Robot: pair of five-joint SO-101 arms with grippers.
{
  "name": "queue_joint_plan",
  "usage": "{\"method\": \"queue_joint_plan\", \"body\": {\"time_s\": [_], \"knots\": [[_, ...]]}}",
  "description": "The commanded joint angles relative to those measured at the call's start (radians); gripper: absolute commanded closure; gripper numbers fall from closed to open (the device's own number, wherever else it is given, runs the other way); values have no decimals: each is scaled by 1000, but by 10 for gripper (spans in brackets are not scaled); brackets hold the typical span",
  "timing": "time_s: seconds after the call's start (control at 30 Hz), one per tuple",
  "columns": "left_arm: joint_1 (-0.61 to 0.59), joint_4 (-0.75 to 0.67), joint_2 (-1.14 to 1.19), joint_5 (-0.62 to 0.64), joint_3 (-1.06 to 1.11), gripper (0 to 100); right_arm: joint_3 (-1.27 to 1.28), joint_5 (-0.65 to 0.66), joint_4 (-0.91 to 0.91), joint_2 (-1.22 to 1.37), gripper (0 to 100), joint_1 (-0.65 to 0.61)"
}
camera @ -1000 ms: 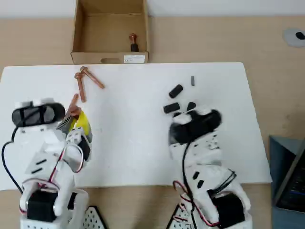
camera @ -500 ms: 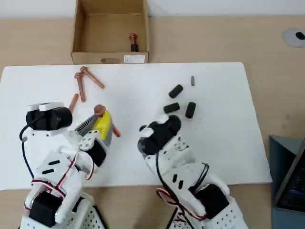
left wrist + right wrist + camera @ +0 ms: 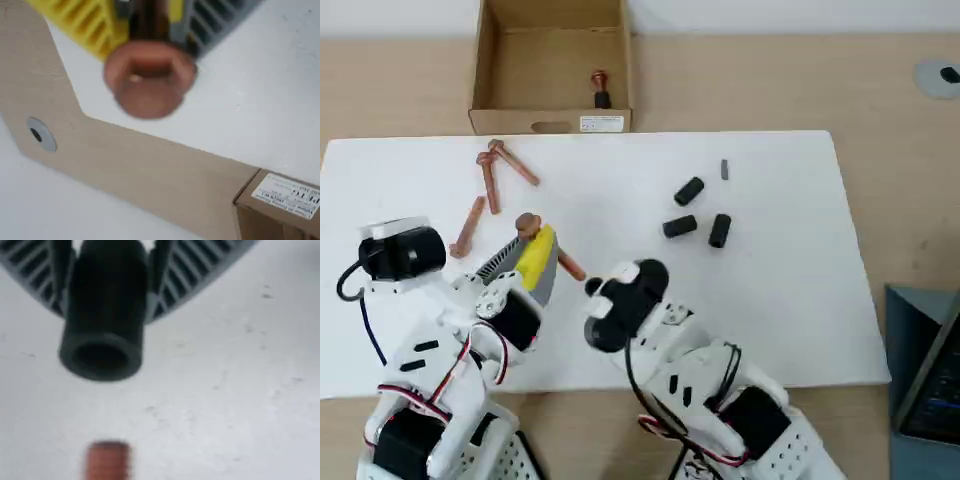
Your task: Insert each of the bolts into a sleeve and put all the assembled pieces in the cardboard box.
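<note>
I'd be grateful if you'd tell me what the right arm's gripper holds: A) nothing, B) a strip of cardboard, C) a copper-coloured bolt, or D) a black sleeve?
D: in the right wrist view the right gripper is shut on a black sleeve, whose open end points away from the fingers.

A white printed label [image 3: 601,123] is seen on the front wall of the cardboard box [image 3: 478,70], several lines of dark print carried on it, some legible

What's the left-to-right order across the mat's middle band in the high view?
Loose bolt → left gripper with its held bolt → right arm's wrist → first loose sleeve → second loose sleeve.
</note>
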Motion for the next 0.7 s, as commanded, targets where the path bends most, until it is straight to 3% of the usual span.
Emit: {"method": "queue_joint_plan", "body": {"time_s": [0.0,0.67], "knots": [[21,-26,-8,9,-49,998,-10,6,-51,-128,989,-25],[55,-20,-8,-57,11,998,-77,6,-61,-128,989,-30]]}}
